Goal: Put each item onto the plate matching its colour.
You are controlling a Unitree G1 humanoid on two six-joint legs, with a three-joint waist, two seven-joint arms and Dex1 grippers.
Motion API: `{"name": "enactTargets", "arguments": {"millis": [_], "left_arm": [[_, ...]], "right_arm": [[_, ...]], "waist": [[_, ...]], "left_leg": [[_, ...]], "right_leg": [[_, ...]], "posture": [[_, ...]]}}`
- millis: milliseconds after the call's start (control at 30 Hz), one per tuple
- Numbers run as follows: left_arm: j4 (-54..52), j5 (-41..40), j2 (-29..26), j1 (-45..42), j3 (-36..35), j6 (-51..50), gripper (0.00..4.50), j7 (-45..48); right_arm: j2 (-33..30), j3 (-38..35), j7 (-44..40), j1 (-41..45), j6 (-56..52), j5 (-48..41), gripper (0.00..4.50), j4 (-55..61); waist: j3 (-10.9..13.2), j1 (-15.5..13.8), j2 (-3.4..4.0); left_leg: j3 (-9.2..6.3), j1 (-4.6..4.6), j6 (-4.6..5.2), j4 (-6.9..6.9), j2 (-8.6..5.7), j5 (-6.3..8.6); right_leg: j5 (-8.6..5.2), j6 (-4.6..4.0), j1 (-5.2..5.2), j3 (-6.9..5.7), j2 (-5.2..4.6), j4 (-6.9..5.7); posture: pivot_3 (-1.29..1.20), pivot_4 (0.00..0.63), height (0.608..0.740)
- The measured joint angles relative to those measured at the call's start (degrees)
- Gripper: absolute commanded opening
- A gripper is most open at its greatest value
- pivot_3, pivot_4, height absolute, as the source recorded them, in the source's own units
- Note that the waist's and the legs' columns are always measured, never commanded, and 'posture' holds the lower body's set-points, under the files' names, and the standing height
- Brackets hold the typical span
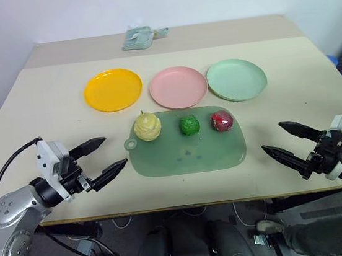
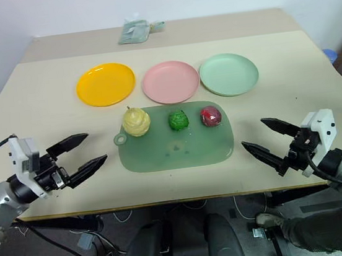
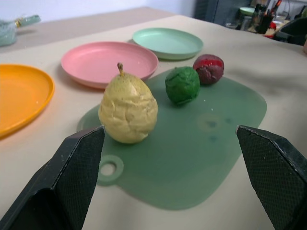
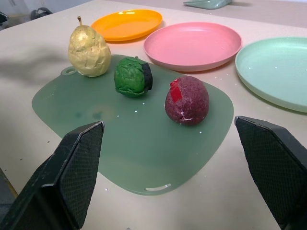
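Three toy foods sit in a row on the green mat [image 1: 186, 151]: yellow pear [image 1: 147, 126], green ball [image 1: 189, 125], red ball [image 1: 222, 120]. Both the left gripper [image 1: 102, 156] and right gripper [image 1: 283, 139] hang wide and empty. Best to approach the pear low, fingers straddling it, then carry it to the yellow plate [image 1: 113, 89].

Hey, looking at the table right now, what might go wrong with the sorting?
The green ball sits nearest the pink plate, so it may land there. The red ball lies close beside it and could get nudged. The yellow pear stands upright and may topple when gripped.
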State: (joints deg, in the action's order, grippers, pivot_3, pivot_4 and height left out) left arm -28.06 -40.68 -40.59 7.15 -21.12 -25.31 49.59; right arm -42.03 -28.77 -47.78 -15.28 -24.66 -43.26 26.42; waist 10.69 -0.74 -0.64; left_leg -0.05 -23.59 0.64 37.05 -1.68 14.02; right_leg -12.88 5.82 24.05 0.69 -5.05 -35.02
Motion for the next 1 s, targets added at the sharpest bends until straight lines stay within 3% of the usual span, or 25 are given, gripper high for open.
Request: {"name": "enactTargets", "arguments": {"millis": [667,1000], "left_arm": [[-1.3,7.4,2.9,-4.6,5.9,0.1,4.50,-9.1],[-1.8,5.9,6.8,-19.8,11.4,-19.4,4.50,-24.6]], "right_arm": [[-0.2,5.4,-2.0,6.4,-0.2,3.6,4.46,-0.2],[-2.3,12.3,-10.0,14.0,-1.3,0.3,4.46,0.9]], "waist": [[0.0,0.0,-0.01],[0.0,0.0,-0.08]], "left_leg": [[0.00,-0.04,0.02,-0.03,0.00,-0.01],[0.00,-0.05,0.06,0.16,-0.01,-0.04]], "right_leg": [[0.01,0.00,0.06,-0.01,-0.01,0.02],[0.03,0.04,-0.02,-0.11,0.08,-0.07]], "posture": [[0.00,0.150,0.740],[0.00,0.150,0.740]]}}
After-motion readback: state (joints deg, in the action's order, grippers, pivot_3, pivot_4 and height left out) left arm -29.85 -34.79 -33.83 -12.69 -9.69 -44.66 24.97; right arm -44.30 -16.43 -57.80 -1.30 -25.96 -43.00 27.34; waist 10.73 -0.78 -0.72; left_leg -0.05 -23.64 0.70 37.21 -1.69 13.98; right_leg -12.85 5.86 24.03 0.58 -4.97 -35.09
